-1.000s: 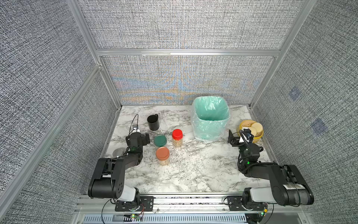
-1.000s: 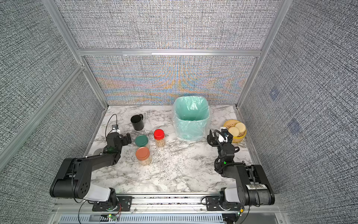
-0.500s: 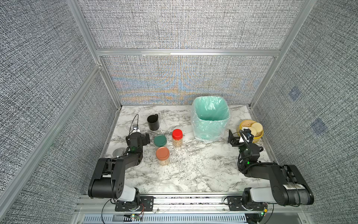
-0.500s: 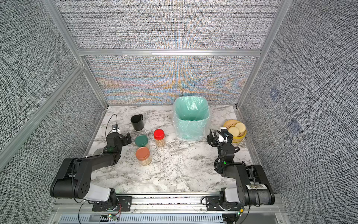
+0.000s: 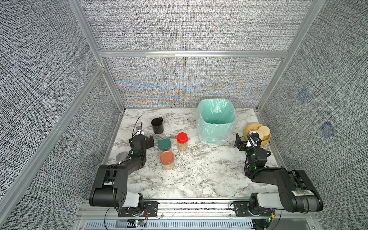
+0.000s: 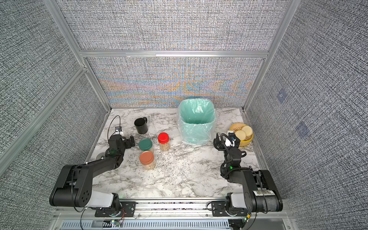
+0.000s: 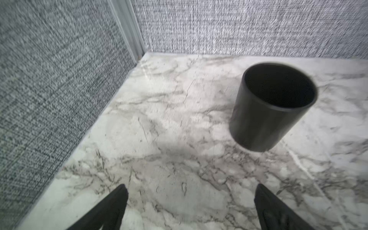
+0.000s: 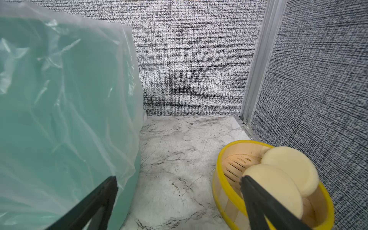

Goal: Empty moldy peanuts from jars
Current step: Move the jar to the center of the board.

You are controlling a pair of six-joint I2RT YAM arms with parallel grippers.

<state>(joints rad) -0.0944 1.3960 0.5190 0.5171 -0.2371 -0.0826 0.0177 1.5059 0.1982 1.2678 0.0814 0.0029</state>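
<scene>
Three clear jars of tan peanuts (image 5: 182, 147) stand upright and lidded at the table's left middle in both top views: a red-lidded jar (image 5: 182, 141), a dark green-lidded jar (image 5: 164, 144) and an orange-lidded jar (image 5: 167, 160). My left gripper (image 5: 141, 139) hovers low just left of the green-lidded jar, apart from it. It is open and empty, and in the left wrist view (image 7: 191, 187) only bare marble lies between its fingers. My right gripper (image 5: 248, 139) stands open and empty between the bin and the steamer basket, over marble (image 8: 178, 179).
A mint-green bin (image 5: 215, 133) lined with clear plastic stands at the back right of centre. A yellow-rimmed steamer basket (image 5: 265, 140) with pale round discs (image 5: 263, 130) sits by the right wall. A black mug (image 5: 157, 125) stands behind the jars. A steel tin (image 5: 121, 157) lies by the left edge.
</scene>
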